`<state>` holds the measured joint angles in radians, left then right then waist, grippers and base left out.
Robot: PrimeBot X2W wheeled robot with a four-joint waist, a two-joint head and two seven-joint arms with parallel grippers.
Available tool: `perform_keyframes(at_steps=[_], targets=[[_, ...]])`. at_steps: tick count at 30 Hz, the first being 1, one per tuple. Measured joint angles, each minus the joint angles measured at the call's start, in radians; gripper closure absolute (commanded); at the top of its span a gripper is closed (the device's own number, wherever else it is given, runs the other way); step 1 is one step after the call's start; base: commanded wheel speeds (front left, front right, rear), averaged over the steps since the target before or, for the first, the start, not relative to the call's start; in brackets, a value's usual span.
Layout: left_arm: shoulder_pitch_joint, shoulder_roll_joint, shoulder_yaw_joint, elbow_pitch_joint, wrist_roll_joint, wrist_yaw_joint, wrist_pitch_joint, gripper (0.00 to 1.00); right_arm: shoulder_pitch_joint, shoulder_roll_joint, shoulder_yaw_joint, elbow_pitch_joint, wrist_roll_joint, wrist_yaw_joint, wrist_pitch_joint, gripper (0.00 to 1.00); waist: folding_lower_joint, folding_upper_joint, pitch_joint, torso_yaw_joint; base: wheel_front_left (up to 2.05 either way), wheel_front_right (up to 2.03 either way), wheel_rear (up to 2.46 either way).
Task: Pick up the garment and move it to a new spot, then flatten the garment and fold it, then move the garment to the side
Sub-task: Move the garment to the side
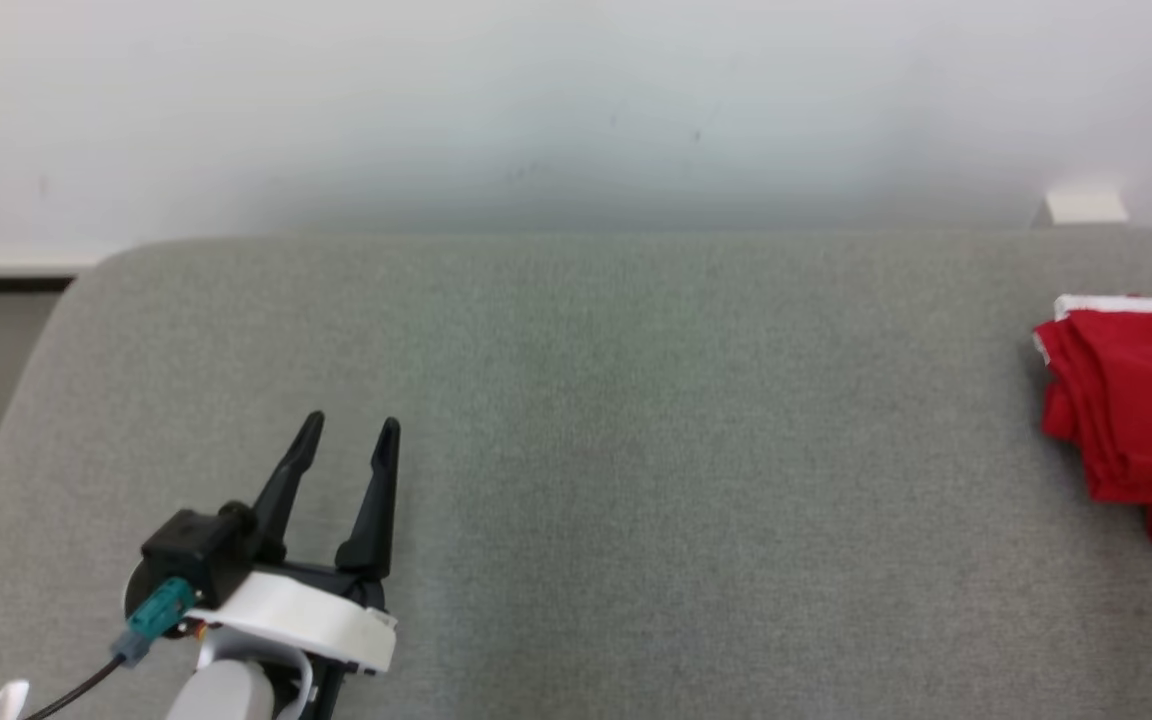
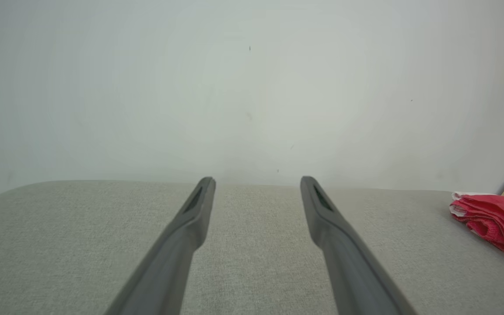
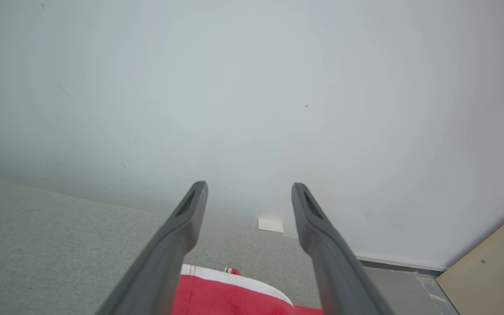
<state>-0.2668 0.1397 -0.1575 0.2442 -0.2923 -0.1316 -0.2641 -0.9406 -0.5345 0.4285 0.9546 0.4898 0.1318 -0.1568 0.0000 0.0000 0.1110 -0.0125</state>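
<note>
The garment [image 1: 1136,410], red with white trim, lies folded in a small stack at the right edge of the grey table [image 1: 576,480]. It also appears at the far right of the left wrist view as a red garment [image 2: 495,218]. My left gripper [image 1: 348,432] hovers open over the table's front left, far from the cloth, with nothing between its fingers [image 2: 190,214]. My right gripper [image 3: 248,189] is open high above the garment [image 3: 221,297], which lies below and between its two fingers, not touched by them.
A white wall stands behind the table. A small white block [image 1: 1086,206] sits at the table's back right edge. A beige panel [image 3: 492,271] borders the right side. The table's left corner is rounded, with floor beyond it.
</note>
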Motion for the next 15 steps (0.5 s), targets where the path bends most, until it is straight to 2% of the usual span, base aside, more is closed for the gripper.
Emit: perform_keyframes(at_steps=[7, 11, 12, 15], targets=[[0.053, -0.016, 0.029, 0.004, -0.001, 0.0, 0.0, 0.0, 0.195, 0.023, -0.089, -0.243, 0.033, 0.0, -0.031, 0.0, -0.0001, 0.0, -0.097, -0.001, 0.0, 0.0, 0.0], [0.088, -0.033, 0.037, 0.022, -0.05, 0.0, 0.0, 0.0, 0.373, 0.067, -0.199, -0.421, 0.03, 0.0, -0.037, 0.0, -0.0001, 0.0, -0.129, 0.007, 0.0, 0.0, 0.0], [0.088, -0.033, 0.037, 0.022, -0.05, 0.0, 0.0, 0.0, 0.373, 0.067, -0.199, -0.421, 0.03, 0.0, -0.037, 0.0, -0.0001, 0.0, -0.129, 0.007, 0.0, 0.0, 0.0], [0.107, -0.03, 0.031, 0.03, -0.072, 0.0, 0.0, 0.0, 0.533, 0.122, -0.268, -0.572, 0.015, 0.0, -0.033, 0.0, -0.0001, 0.0001, -0.141, 0.01, 0.0, 0.0, 0.0]])
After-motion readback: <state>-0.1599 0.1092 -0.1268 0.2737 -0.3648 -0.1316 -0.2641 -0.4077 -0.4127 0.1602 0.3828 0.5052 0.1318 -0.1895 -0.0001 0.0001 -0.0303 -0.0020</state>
